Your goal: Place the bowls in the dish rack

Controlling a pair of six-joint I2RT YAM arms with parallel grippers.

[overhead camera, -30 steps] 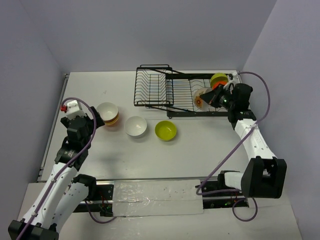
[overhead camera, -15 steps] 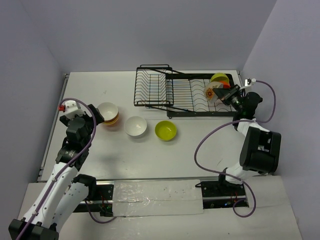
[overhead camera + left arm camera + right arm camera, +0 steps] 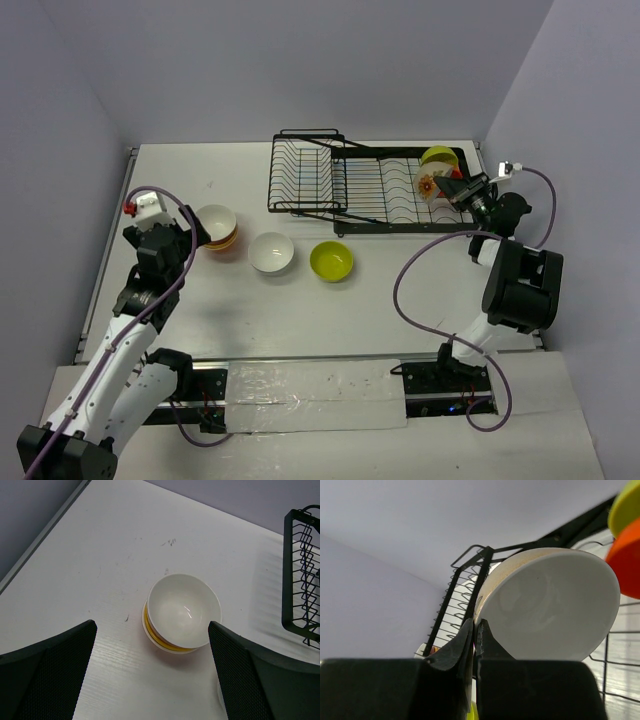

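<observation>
The black wire dish rack [image 3: 345, 185] stands at the back of the table, and a lime-green bowl and an orange bowl sit on edge at its right end. My right gripper [image 3: 452, 188] is shut on the rim of a white bowl [image 3: 430, 186], held on edge over the rack's right part. In the right wrist view this bowl [image 3: 555, 605] takes up the middle and right of the frame, its rim pinched in the right gripper [image 3: 476, 625]. My left gripper [image 3: 192, 236] is open just short of a stack of bowls [image 3: 216, 227]. In the left wrist view the stack [image 3: 182, 612] lies ahead of the left gripper [image 3: 151, 630].
A white bowl [image 3: 271, 253] and a lime-green bowl [image 3: 331, 261] sit on the table in front of the rack. The rack's taller ribbed section [image 3: 300, 580] shows at the right of the left wrist view. Grey walls close in behind and on both sides.
The right arm has swung out to the right and carried the white bowl rightward over the rack, nearer the lime-green bowl. The left gripper has barely shifted.
</observation>
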